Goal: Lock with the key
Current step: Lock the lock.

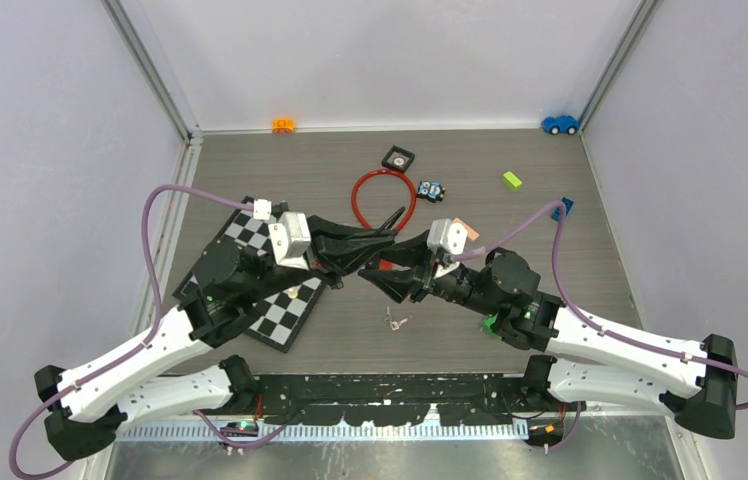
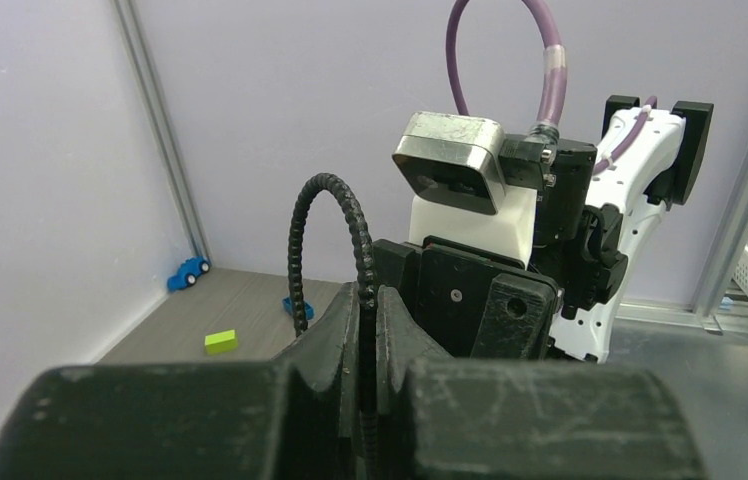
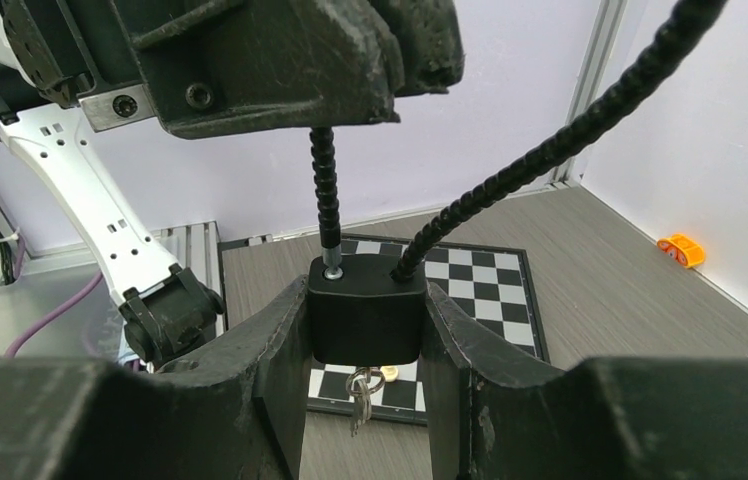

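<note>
From the top camera I see both arms meeting just right of the black-and-white chessboard (image 1: 285,315). The left gripper (image 1: 388,237) and right gripper (image 1: 382,272) are nose to nose above the grey table (image 1: 550,260). A small silver bunch of keys (image 1: 396,321) shows right of the chessboard's near corner, under the right fingers. It hangs from the lock. On the left wrist camera, the left jaws are clenched on a black ribbed cable shackle (image 2: 325,205), which arches up above the fingers. On the right wrist camera, the right jaws grasp the black rounded padlock body (image 3: 365,325) by its two sides, held in the air in front of the chessboard. It stands upright with its long axis horizontal, shackle holes up and keyhole face down, with the keys showing just under it. Two things worry me. A silver collar (image 3: 332,271) shows where one cable end enters the body, so I judge that end may not be fully seated, and the lock would then fail to latch. Turning the key also needs a free hand, and once the left lets go of the cable the body could twist in a side-only grip.
</note>
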{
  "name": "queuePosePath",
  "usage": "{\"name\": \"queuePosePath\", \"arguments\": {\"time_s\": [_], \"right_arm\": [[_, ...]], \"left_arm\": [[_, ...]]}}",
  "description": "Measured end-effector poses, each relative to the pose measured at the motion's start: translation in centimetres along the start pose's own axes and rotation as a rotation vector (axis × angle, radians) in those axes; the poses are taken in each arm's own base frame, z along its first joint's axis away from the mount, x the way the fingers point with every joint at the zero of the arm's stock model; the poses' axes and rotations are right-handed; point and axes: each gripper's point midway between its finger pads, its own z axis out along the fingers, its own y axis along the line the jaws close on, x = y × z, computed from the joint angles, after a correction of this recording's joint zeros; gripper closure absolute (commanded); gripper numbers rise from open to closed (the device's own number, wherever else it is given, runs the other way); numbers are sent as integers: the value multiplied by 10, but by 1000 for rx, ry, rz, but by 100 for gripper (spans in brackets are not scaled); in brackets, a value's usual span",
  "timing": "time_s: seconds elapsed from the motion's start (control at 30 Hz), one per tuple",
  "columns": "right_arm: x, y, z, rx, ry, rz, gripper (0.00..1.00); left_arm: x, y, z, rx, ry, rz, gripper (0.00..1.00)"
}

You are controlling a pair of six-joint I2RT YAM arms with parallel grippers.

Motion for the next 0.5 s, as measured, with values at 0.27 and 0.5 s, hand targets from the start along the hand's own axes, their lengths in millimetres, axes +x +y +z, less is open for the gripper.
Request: {"name": "queuePosePath", "arguments": {"time_s": [0.27, 0.5], "right_arm": [[-1, -2, 0, 35, 5, 80, 99], [-1, -1, 0, 58, 49, 161, 99]], "left_arm": [[5, -3, -1, 18, 20, -1, 100], [8, -5, -1, 35, 29, 14, 100]]}}
